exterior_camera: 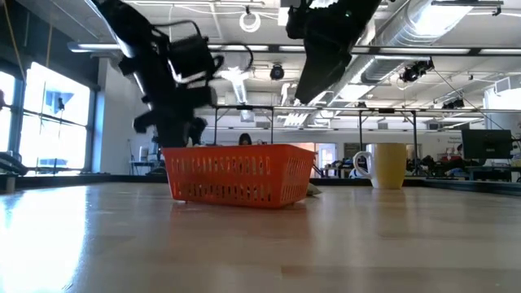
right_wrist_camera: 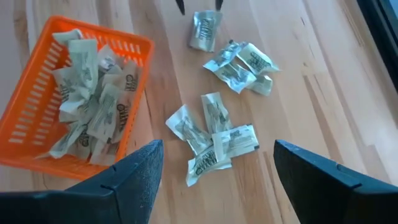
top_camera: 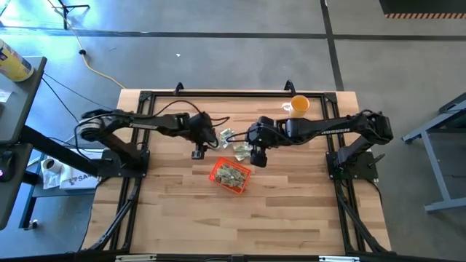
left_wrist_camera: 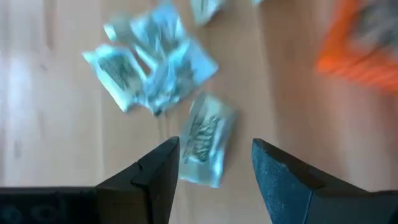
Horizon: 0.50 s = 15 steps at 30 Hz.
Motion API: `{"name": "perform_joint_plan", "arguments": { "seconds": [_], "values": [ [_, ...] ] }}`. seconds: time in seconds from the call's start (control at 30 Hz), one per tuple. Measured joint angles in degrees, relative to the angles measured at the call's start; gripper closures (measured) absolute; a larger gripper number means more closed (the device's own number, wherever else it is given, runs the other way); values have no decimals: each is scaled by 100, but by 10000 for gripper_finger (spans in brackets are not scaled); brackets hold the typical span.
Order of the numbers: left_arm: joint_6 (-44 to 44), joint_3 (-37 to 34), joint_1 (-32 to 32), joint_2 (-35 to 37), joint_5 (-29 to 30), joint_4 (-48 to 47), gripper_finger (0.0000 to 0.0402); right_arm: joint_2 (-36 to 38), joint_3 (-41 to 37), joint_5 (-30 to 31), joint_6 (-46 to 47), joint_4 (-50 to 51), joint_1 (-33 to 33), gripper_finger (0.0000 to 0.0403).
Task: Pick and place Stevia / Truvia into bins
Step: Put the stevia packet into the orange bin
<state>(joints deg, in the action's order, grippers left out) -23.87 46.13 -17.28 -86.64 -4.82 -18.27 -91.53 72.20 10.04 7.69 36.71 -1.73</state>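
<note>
Pale green and white Stevia sachets (top_camera: 227, 135) lie flat and loose on the table, far of the orange bin (top_camera: 213, 175). Several more fill the bin (right_wrist_camera: 93, 37). My left gripper (left_wrist_camera: 214, 146) is open, low over the table left of the loose sachets. Its fingers stand on either side of one sachet (left_wrist_camera: 205, 143) that lies flat; whether they touch it I cannot tell. My right gripper (right_wrist_camera: 217, 149) is open and higher up, over a small cluster of sachets (right_wrist_camera: 211, 140) just far and right of the bin. Another cluster (right_wrist_camera: 242, 65) lies beyond.
A yellow-orange cup (top_camera: 299, 106) stands near the table's far right corner, and shows right of the bin in the low view (exterior_camera: 389, 165). Bare wood lies near, left and right of the bin. Both arms reach in toward the middle, close to each other.
</note>
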Motion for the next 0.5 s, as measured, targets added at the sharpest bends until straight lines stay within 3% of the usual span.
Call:
{"name": "perform_joint_plan", "arguments": {
  "seconds": [0.33,0.5],
  "values": [
    [-443,181,-377,-1039,-203,320,177,0,4,136,578,163,1,108],
    [-230,198,-364,-1036,-297,66,255,0,4,14,900,207,2,108]
  ]
}}
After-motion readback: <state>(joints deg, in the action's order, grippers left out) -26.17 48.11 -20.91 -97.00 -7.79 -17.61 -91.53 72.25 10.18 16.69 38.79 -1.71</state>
